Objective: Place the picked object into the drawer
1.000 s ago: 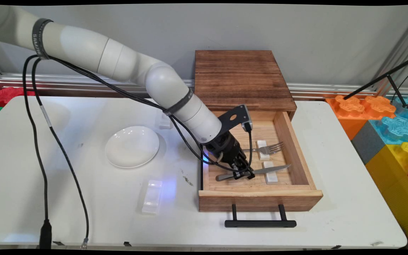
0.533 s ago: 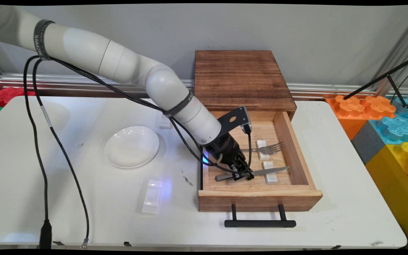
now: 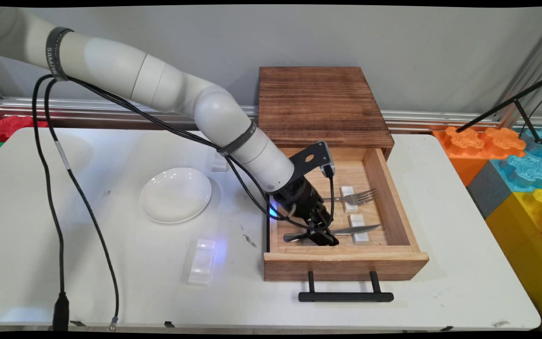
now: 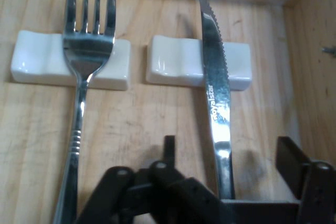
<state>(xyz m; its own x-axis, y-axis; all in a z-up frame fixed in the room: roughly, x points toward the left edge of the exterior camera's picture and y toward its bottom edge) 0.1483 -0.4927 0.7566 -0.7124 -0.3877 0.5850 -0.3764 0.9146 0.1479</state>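
Note:
My gripper point(image 3: 323, 235) is down inside the open wooden drawer point(image 3: 346, 257). It is open, and its fingers point(image 4: 169, 148) stand on either side of the handle of a serrated table knife point(image 3: 356, 230) point(image 4: 214, 85). The knife's blade lies across a white cutlery rest point(image 4: 173, 69). To its far side a fork point(image 3: 356, 196) point(image 4: 86, 45) lies on a second white rest point(image 4: 34, 64). The knife's handle runs between the fingers; I cannot tell whether they touch it.
The drawer sticks out of a dark wooden cabinet point(image 3: 322, 101), its black handle point(image 3: 345, 296) toward the table's front. A white plate point(image 3: 175, 194) and two clear rests point(image 3: 203, 261) point(image 3: 218, 161) lie to the left. Coloured foam blocks point(image 3: 525, 174) stand beyond the right edge.
The gripper has opened over the knife's handle. The knife has shifted slightly toward the drawer's front.

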